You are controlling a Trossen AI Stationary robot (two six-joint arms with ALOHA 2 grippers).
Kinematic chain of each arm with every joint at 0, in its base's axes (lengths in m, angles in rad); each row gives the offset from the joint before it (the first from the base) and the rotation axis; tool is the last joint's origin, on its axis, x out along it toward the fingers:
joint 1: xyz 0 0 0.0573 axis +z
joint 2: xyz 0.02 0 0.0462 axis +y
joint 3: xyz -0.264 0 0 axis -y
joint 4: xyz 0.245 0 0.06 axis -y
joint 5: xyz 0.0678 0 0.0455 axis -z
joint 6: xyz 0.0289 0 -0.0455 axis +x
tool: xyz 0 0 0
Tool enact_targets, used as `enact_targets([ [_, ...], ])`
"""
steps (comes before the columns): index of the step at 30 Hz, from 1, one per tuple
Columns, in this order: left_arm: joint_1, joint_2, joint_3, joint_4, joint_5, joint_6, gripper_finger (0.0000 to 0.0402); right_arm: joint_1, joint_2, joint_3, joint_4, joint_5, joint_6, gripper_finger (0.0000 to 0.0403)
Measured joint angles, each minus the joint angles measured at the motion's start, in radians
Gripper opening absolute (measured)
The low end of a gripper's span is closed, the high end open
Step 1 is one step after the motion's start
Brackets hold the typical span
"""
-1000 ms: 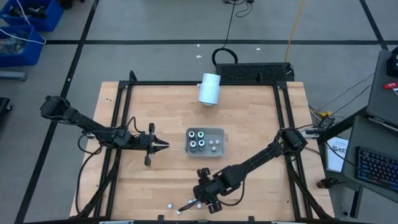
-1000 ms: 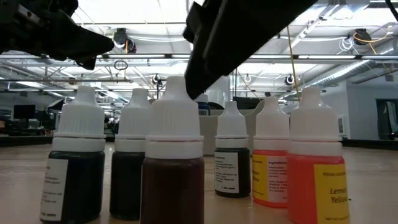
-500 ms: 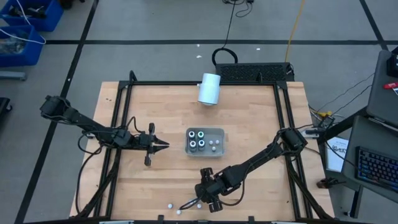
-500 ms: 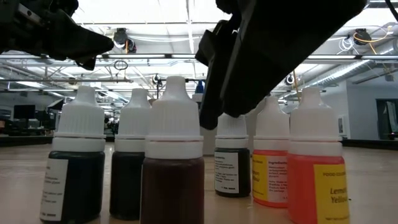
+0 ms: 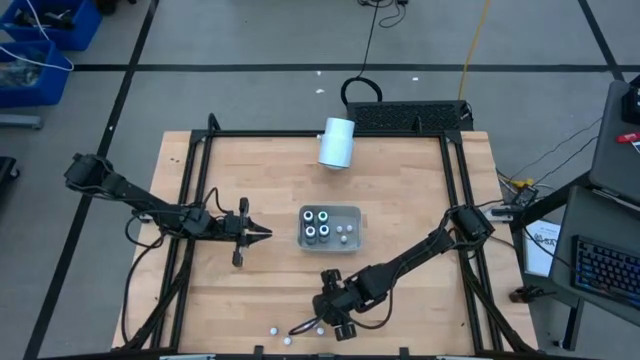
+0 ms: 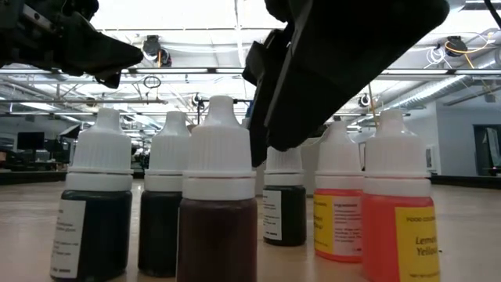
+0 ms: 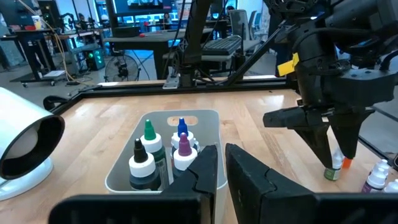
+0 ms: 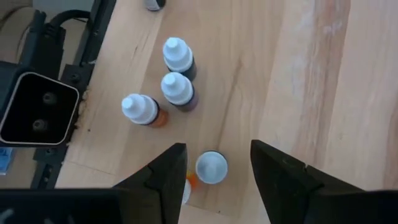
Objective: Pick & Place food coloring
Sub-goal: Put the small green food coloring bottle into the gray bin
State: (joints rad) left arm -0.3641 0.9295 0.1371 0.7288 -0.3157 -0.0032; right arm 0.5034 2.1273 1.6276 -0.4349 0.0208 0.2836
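At six o'clock on the bench [image 5: 400,200], the right end effector [image 8: 213,163] straddles one food coloring bottle [image 8: 211,168], fingers spread, not yet clamped. Next, I judge: descend, squeeze, carry it toward twelve o'clock to the tray [image 5: 352,212]. Left end effector [image 5: 262,233] waits clenched and empty at nine o'clock.

Food coloring [image 6: 218,227]: tiny white-capped bottles, all upright; some clustered on wood tabletop, others in tray.

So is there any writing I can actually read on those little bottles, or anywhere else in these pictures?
"FOOD CO..." then "Lem..." and "Yello...", cut off at the bottle's edge: yellow label of the orange bottle, low view.
Small print on the white labels of the dark bottle and the nearest dark bottle: too blurred to read.
Bottles in the grey tray, left wrist view: no readable text.
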Motion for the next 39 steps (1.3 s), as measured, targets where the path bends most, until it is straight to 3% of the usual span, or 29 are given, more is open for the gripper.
enact_targets([
  [10,0.000,0.000,0.000,0.000,0.000,-0.001,0.0037,0.000,0.000,0.000,0.000,0.000,0.005,0.0164],
  [24,0.000,0.000,0.000,0.000,0.000,-0.002,0.0037,0.000,0.000,-0.014,0.006,-0.017,0.011,0.0086],
  [39,0.000,0.000,0.000,0.000,0.000,-0.002,0.0037,-0.007,-0.014,-0.039,0.022,-0.025,-0.017,0.0053],
])
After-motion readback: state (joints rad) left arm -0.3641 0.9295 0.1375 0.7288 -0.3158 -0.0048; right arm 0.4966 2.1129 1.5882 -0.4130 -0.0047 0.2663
